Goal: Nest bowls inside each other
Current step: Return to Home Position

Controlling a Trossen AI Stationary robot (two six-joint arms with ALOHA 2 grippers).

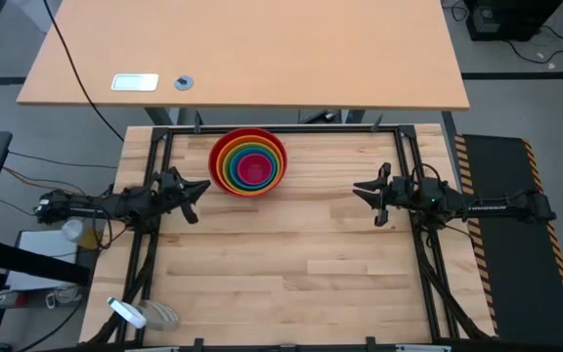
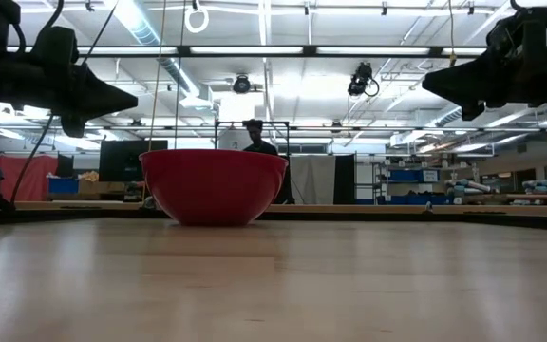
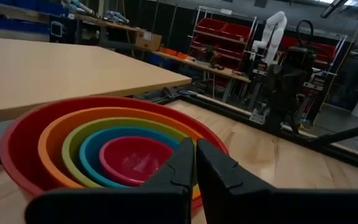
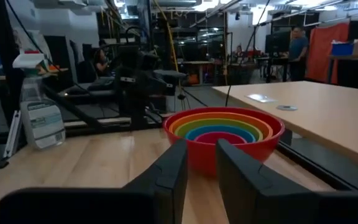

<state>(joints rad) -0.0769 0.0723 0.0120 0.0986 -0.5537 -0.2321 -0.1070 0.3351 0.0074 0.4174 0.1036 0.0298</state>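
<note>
Five bowls stand nested in one stack (image 1: 248,162) at the far middle of the wooden table. The red bowl (image 2: 213,185) is outermost and rests on its base. Inside it sit orange, lime green and blue bowls, with the pink bowl (image 3: 135,158) innermost. My left gripper (image 1: 199,196) hovers shut at the table's left, above the table and pointing level toward the stack; its fingers (image 3: 194,144) meet. At the table's right my right gripper (image 1: 360,193) also points level toward the stack (image 4: 229,134), its fingers (image 4: 202,146) a little apart with nothing between them.
A spray bottle (image 4: 39,118) stands at the table's near left corner (image 1: 130,313). Black frame rails (image 1: 281,129) run along the table's edges. A light wooden desk (image 1: 242,54) stands beyond the far edge. People show in the room behind.
</note>
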